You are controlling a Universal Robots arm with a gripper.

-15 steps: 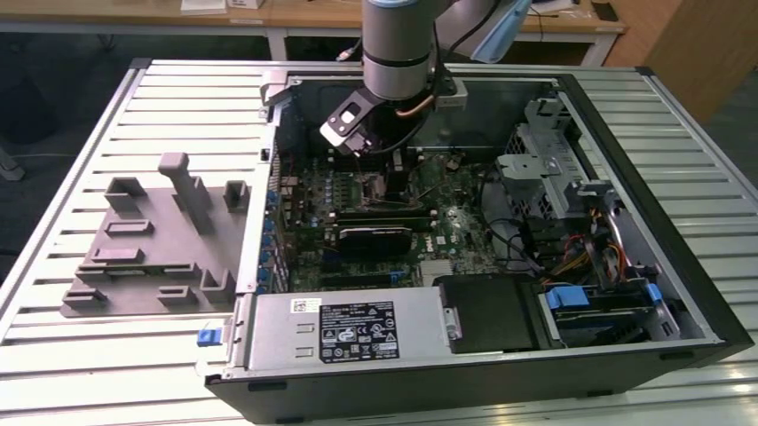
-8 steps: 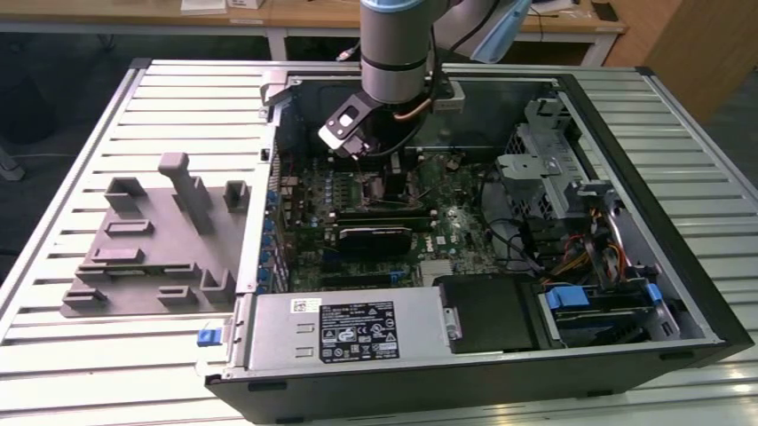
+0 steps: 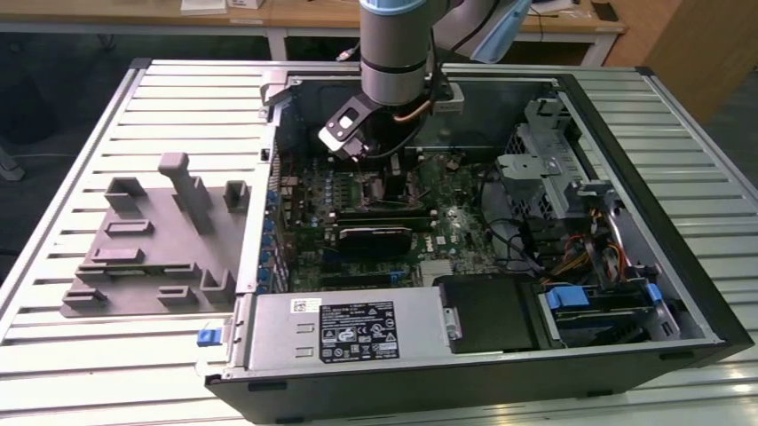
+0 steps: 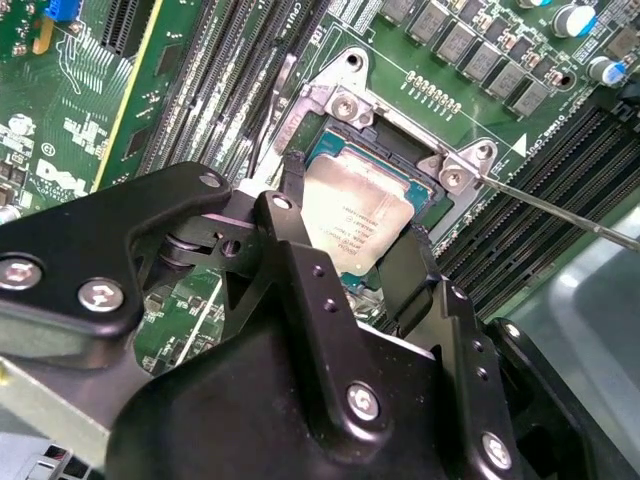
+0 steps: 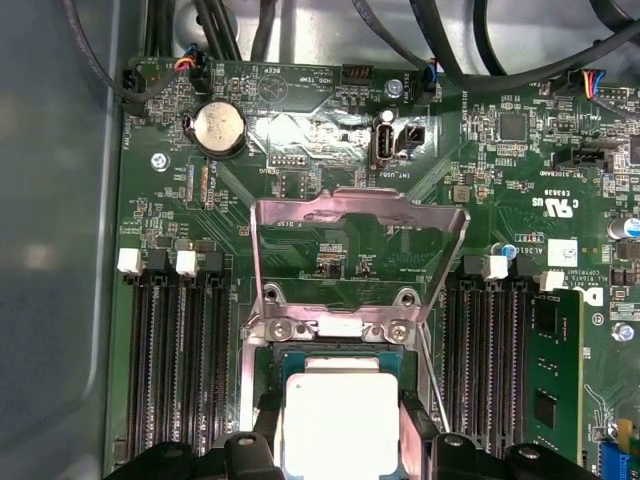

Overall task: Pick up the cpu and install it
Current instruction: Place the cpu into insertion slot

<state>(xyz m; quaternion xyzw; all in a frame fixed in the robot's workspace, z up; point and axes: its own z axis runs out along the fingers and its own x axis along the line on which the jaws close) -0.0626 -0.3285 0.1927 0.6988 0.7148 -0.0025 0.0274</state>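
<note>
- Gripping the cpu (image 4: 355, 215) by two opposite edges; gripper (image 4: 350, 245) is clenched on it, fingers (image 4: 290, 215) clear of the metal top.
- cpu is in or just over the socket (image 4: 325, 140); can't tell if it's seated.
- Load frame (image 5: 360, 215) is flipped up and the lever (image 4: 560, 210) swung out, likely to leave the socket open from above.
- Arm (image 3: 397, 44) stands vertical in the open case (image 3: 616, 133), wrist over the motherboard (image 3: 462, 222).

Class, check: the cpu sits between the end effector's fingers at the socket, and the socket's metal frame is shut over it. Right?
No. The metal frame stands swung open, clear of the cpu, as the first wrist view shows; the rest holds.
</note>
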